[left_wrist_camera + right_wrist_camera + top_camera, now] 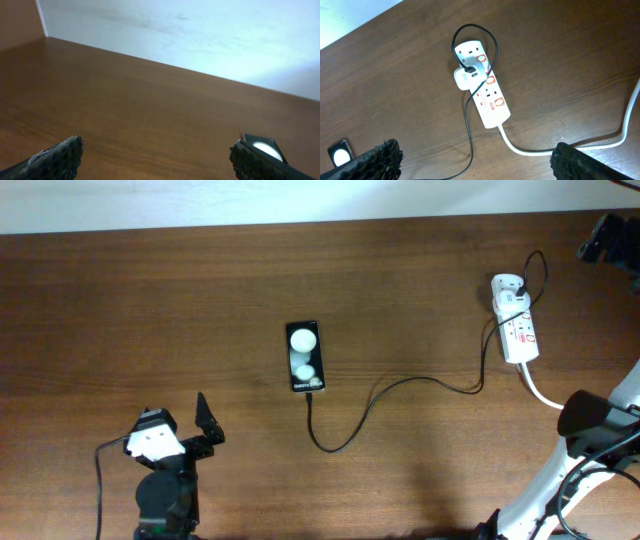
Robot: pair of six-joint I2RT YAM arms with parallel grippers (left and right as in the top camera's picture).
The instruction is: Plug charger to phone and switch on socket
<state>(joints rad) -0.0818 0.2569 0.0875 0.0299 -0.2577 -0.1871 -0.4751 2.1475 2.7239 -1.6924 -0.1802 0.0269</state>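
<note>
The phone (305, 356) lies flat mid-table, two white spots on its glossy face. The charger (400, 385), a thin black cable, runs from the phone's near end in a loop to the white adapter on the socket (517, 330). Its tip touches the phone; I cannot tell if it is inserted. My left gripper (177, 420) is open and empty, left of and nearer than the phone. In the left wrist view the gripper (155, 157) shows the phone (263, 145) behind its right finger. My right gripper (475, 157) is open, high above the socket (482, 87), charger (469, 125) and phone (340, 152).
A thick white cord (540, 392) leaves the socket's near end and passes under my right arm (590, 418); it also shows in the right wrist view (560, 150). My right gripper is at the far right edge. A pale wall (200, 35) borders the table's far side.
</note>
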